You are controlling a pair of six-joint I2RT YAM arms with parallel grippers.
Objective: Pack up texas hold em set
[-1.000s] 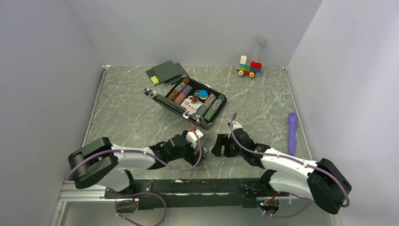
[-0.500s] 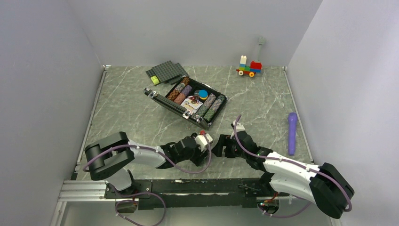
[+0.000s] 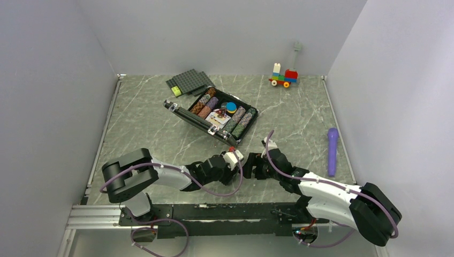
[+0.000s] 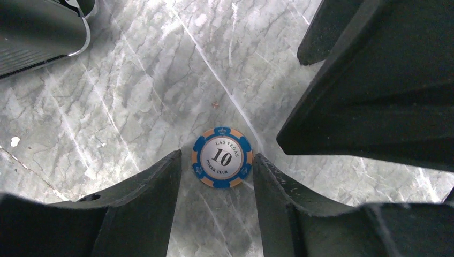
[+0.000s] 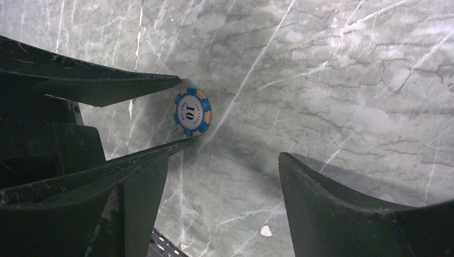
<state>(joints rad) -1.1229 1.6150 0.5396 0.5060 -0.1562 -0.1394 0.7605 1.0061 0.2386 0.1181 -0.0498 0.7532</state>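
Flat on the surface (image 3: pixel 150 128) on the near side of the open briefcase (image 3: pixel 195 119), the blue chip (image 4: pixel 222 157) lies between the fingers (image 4: pixel 150 198) of the partly open left pincer (image 4: pixel 218 156), ungripped, and may skid free when squeezed, or strike the wide-open, empty right pincer (image 5: pixel 224 158) crowding it
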